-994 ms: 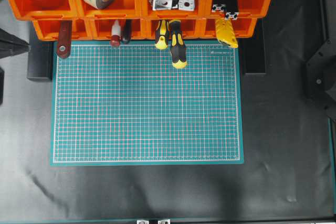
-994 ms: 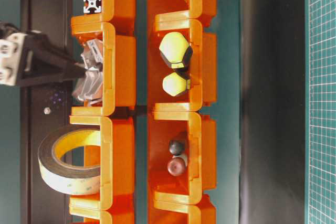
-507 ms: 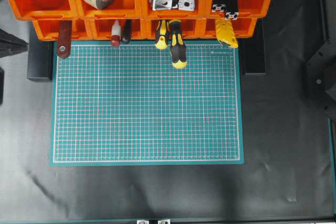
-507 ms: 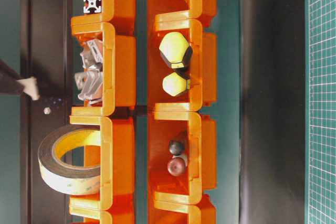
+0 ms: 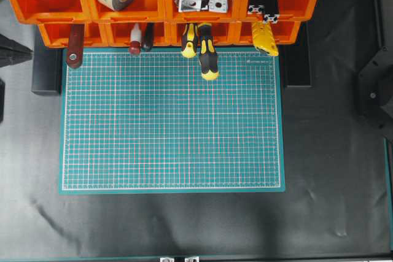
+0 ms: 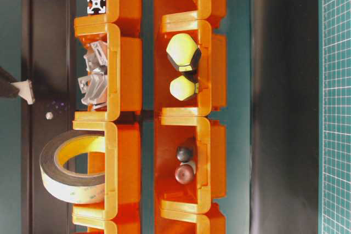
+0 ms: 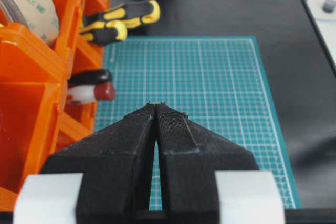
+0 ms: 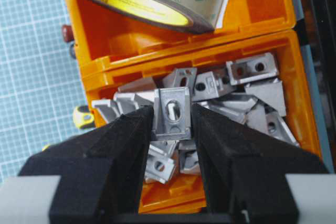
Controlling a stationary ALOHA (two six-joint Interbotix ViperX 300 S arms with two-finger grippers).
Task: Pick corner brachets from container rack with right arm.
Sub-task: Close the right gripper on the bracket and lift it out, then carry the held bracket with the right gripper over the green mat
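Gripping one small silver-grey metal corner bracket (image 8: 171,114) between its black pointed fingers, the right gripper (image 8: 173,121) hangs above the bright orange plastic container rack (image 8: 262,19), and we judge the piece lifted clear of the heap so nothing snags. The left gripper (image 7: 156,109) rests closed, empty, to the left of the green gridded cutting mat (image 7: 210,87).

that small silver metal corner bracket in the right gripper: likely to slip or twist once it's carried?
Small silver metal corner bracket looks rigid, so it probably won't flex. The right gripper pinches its smooth flat faces, so it might pivot. It looks small and probably light.
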